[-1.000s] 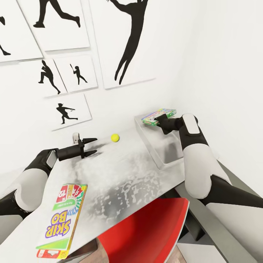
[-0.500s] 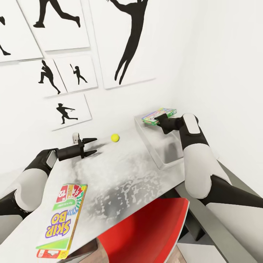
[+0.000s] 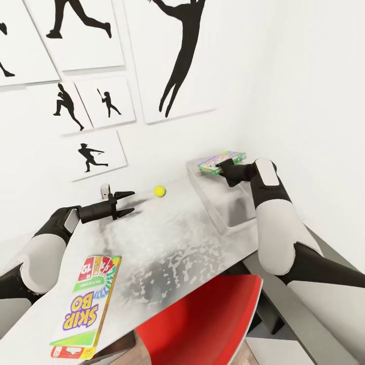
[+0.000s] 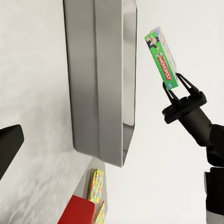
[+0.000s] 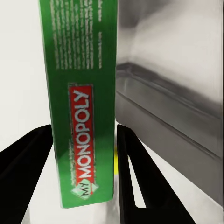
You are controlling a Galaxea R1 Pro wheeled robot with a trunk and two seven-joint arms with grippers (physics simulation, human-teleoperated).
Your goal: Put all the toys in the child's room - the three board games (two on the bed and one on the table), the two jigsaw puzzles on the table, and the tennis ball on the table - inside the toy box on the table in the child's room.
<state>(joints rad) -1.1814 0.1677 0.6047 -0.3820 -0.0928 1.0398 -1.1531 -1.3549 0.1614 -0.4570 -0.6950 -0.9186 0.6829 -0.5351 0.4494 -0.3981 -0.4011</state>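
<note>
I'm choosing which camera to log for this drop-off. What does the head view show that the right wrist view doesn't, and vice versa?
Head view alone: the whole tennis ball, the Skip-Bo box, the open left gripper and the table.

Right wrist view alone: the "MY MONOPOLY" lettering on the box edge.

Both: the right gripper shut on the Monopoly box, beside the toy box.

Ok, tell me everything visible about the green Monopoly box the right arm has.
The Monopoly box is a thin flat rectangular game box with green edges and a white colourful cover; the edge reads "MY MONOPOLY" on a red band. The right hand is shut on one end, holding it in the air above the far end of the grey toy box. It touches only the fingers.
</note>
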